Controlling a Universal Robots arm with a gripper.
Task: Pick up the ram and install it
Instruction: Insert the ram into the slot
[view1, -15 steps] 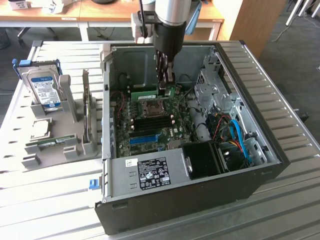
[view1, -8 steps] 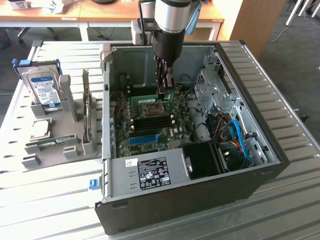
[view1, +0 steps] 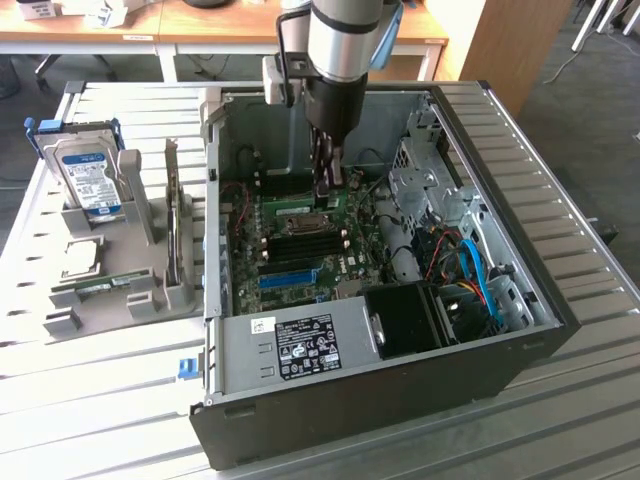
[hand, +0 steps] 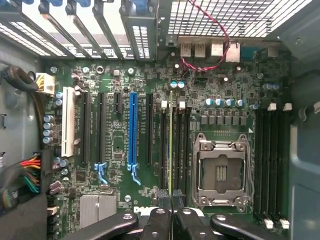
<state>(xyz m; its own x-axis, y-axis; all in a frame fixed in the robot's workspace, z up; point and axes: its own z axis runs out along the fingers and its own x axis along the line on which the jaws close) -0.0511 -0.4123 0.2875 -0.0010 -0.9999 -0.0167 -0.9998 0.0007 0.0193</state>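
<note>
The hand (hand: 170, 199) grips the thin green ram (hand: 170, 135), upright among narrow black slots (hand: 187, 145), tight each side. In the exterior view, the grey metal case wall (view1: 255, 125) stands at twelve o'clock.

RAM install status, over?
Gripper shut on the ram. Ram edge-on over the DIMM slots beside the CPU socket. Seating unclear. No cable across the slots.

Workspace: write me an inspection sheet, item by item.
Surface: slatted metal table bearing an open computer case.
Job's things: ram edge-on, in line with the memory slots, beside the processor socket; cannot tell if seated.
Clutter: hard drive and processor chip in a gray holder, the exterior view's left.
Grippers: gripper shut on the ram, inside the case.
Cables: red wire; blue cables.
Surroundings: wooden desks.
</note>
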